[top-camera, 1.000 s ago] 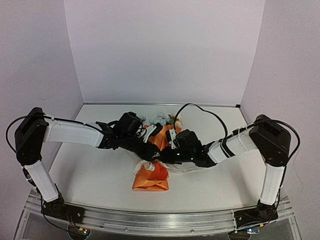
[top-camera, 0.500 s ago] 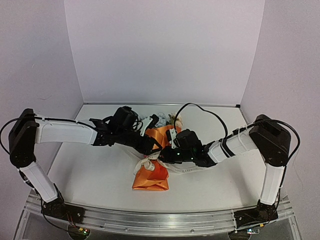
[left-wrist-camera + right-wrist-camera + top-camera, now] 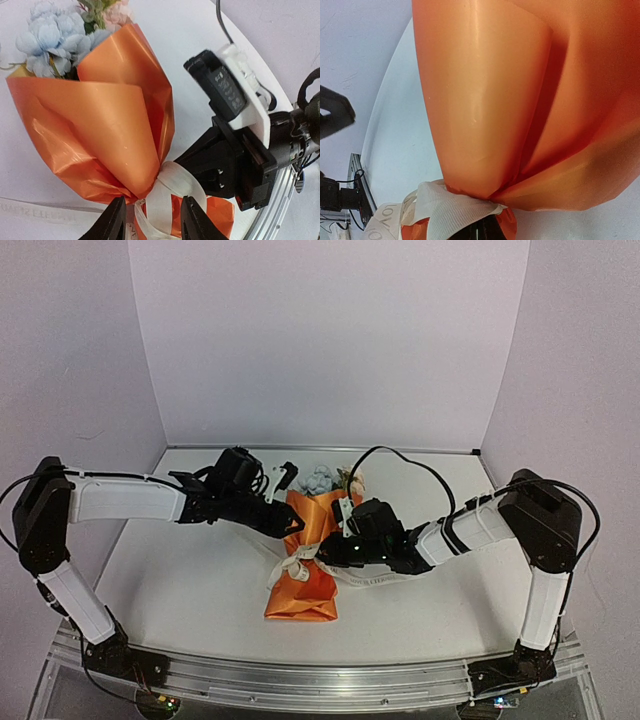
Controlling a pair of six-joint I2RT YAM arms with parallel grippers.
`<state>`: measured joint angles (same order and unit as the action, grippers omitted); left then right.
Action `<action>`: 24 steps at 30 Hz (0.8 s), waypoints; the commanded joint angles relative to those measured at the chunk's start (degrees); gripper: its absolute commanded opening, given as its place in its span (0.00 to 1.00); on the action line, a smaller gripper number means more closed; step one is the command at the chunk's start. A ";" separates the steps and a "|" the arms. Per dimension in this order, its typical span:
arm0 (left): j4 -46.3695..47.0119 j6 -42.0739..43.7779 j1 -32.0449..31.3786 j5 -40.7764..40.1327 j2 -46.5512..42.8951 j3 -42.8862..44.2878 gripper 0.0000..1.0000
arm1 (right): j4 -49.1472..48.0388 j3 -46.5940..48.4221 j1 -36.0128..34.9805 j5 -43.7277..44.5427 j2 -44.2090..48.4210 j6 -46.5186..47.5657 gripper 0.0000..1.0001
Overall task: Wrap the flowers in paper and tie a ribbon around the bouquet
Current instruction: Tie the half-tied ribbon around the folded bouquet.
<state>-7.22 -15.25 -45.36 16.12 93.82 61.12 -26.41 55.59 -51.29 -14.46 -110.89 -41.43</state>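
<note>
The bouquet (image 3: 305, 585) lies mid-table: orange paper (image 3: 115, 125) cinched at its middle, with the pale blue and pink flowers (image 3: 50, 37) sticking out at the far end (image 3: 320, 478). A cream ribbon (image 3: 172, 187) is wrapped round the cinch (image 3: 445, 210). My left gripper (image 3: 152, 222) is open to the upper left of the cinch (image 3: 296, 532), its fingers clear of the ribbon. My right gripper (image 3: 487, 231) is shut on the ribbon at the cinch's right side (image 3: 325, 556); its tips are mostly hidden behind the fabric.
A printed ribbon tail (image 3: 40, 215) lies flat on the white table (image 3: 180, 580) left of the bouquet; more ribbon trails under the right arm (image 3: 370, 580). The right wrist's camera block (image 3: 225, 90) sits close above the cinch. Walls enclose the back and sides.
My left arm has drawn back to the left, uncovering the bouquet's upper cone, and its jaws have narrowed. The right arm and the bouquet have stayed put.
</note>
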 commanded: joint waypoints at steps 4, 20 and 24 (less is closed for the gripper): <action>-4.96 -0.09 -0.18 7.81 5.63 2.70 0.40 | -1.28 0.57 0.22 0.48 -0.11 0.91 0.00; -5.07 0.15 -0.16 8.17 10.29 6.91 0.41 | -0.76 0.87 0.22 -0.49 0.13 1.29 0.00; -5.04 0.39 -0.16 8.59 10.96 7.27 0.35 | -0.37 0.47 0.22 -0.63 0.65 1.91 0.00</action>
<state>-12.48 -15.06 -45.45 23.86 103.78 66.03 -26.20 55.59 -51.29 -14.82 -110.89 -41.01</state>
